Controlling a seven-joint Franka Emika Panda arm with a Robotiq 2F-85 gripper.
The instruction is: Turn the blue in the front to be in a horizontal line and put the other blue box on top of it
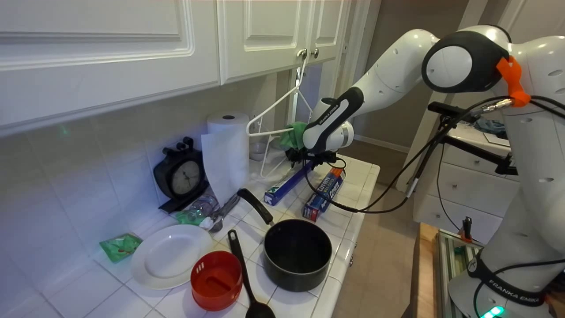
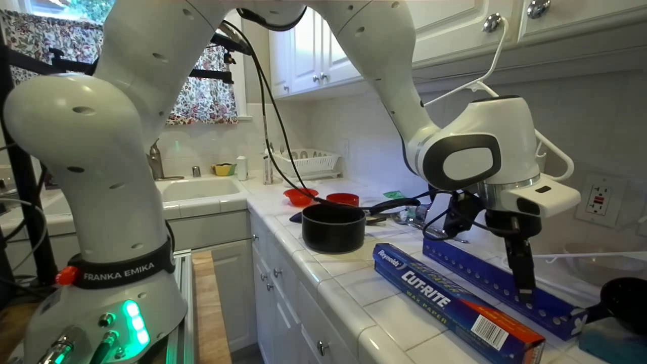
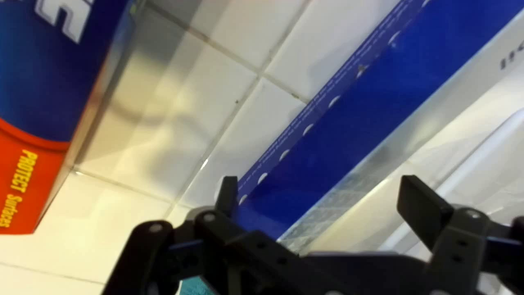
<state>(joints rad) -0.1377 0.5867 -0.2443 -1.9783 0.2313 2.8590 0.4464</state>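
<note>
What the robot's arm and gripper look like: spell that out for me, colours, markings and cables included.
The arm is glossy white and rounded, with dark joint trim. A black band lettered FRANKA EMIKA circles the base, where green lights glow. Black cables run along the arm past an orange clip. The gripper is black, with two blocky fingers.

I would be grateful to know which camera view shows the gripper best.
The wrist view: there the gripper appears close up, its fingers plainly apart, with the dark blue box visible between them. Both exterior views show the gripper smaller, its opening hard to make out.
</note>
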